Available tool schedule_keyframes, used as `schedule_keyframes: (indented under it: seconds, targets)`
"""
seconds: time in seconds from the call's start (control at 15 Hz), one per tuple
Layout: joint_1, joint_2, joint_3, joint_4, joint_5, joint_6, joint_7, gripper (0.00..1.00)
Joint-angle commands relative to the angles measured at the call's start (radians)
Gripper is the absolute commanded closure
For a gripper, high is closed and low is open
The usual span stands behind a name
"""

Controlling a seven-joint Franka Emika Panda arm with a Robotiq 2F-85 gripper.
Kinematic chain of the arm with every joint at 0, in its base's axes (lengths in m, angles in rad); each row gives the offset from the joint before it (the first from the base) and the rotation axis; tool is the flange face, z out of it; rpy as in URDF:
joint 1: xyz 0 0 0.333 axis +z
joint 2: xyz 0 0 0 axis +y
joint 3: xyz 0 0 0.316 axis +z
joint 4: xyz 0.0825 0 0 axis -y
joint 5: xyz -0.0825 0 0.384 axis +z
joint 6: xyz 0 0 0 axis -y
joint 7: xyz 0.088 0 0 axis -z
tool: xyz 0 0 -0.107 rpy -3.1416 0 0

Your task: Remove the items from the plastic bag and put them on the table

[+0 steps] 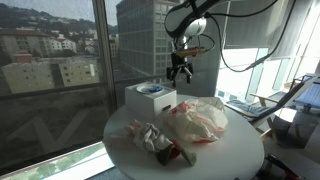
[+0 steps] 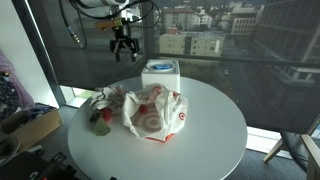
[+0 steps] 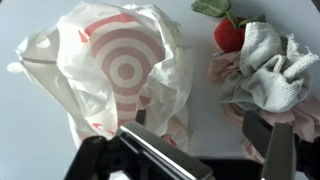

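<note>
Plastic bag [image 2: 152, 110] lies on the table [image 2: 222, 132] below the raised claw [image 2: 122, 48], jaws spread and empty.

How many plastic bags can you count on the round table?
1. The plastic bag lies crumpled on the table, beside the white box, with the items heaped next to it. No other bag shows, though that heap may hide one.

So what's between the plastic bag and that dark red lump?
Just a strip of bare table, in the wrist view; the plastic bag and red lump lie apart.
</note>
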Motion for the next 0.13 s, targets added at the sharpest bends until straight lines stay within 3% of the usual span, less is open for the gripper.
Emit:
schedule_keyframes:
  seconds: [0.0,0.07]
  targets:
    - [-0.052,-0.051,-0.009,-0.044,-0.005,-0.028,0.054,0.0]
    - [-0.064,-0.057,-0.011,-0.06,-0.003,-0.013,0.07,0.0]
